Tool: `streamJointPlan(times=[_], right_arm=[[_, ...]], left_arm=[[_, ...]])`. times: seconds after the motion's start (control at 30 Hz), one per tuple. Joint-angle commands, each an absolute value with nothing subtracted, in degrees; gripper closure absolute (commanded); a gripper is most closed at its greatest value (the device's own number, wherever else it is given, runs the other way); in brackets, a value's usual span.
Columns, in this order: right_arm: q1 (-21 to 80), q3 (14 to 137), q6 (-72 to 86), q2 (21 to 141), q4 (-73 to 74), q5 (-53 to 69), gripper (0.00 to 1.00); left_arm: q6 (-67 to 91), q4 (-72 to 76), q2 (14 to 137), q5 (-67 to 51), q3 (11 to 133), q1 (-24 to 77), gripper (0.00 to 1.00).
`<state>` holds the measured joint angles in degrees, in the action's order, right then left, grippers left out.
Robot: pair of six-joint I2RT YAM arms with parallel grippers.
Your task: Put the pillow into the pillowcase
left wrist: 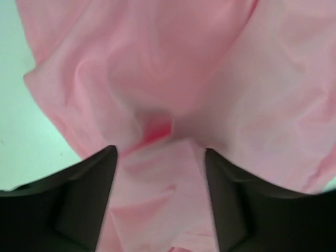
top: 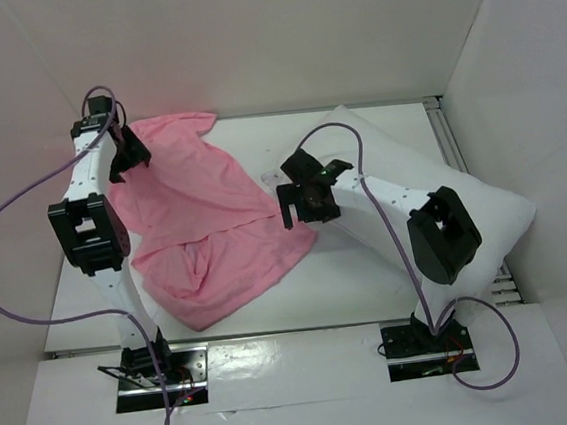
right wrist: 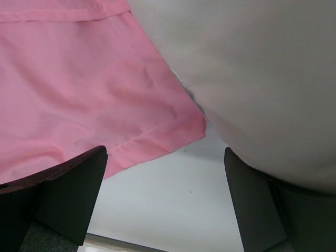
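A flat white counter [top: 350,276], walled in by white panels, carries everything. On its right half, from about 12 o'clock down to 4 o'clock, lies a large plump rectangular white pillow [top: 397,141] of plain soft fabric, set at a slant with its far corner near the back wall and its near corner by the right rail. It is wholly outside the pillowcase.

The big thin pink fabric pillowcase [top: 204,220] is spread in loose folds over the left half, from 11 o'clock to 7 o'clock, matte face up. Its right edge reaches just beside the pillow's left flank near the middle of the counter. Its far left corner lies beneath the left arm's head.

The left arm stands up along the 9 o'clock side, and the left gripper [top: 129,152] sits over that corner at 10 o'clock. In the left wrist view its dark fingers [left wrist: 84,199] stand moderately apart, with bunched pink cloth filling the gap; the cloth does not look clamped.

The right arm reaches from 5 o'clock toward the centre, crossing over the pillow. The right gripper [top: 296,183] hangs spread wide and holds nothing. In the right wrist view a hemmed corner of the pillowcase meets the pillow's rounded side ahead of it, with bare counter between the fingers.
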<state>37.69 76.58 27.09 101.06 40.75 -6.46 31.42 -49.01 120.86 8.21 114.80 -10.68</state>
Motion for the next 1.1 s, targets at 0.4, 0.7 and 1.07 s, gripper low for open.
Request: streamJointPlan(times=[0.4, 0.7, 1.07], right_arm=[[38.4, 80.2, 26.1, 95.7, 39.9, -7.7, 0.0], [37.9, 78.5, 26.1, 94.0, 39.9, -7.7, 0.0], [37.9, 76.2, 27.2, 91.8, 39.9, -7.2, 0.0]], left_arm=[[35.9, -57.2, 97.7, 30.9, 85.4, 16.2, 0.18], [38.8, -56.0, 104.3, 34.9, 76.3, 21.2, 0.21], [39.5, -60.3, 113.5, 42.3, 81.6, 24.5, 0.11]])
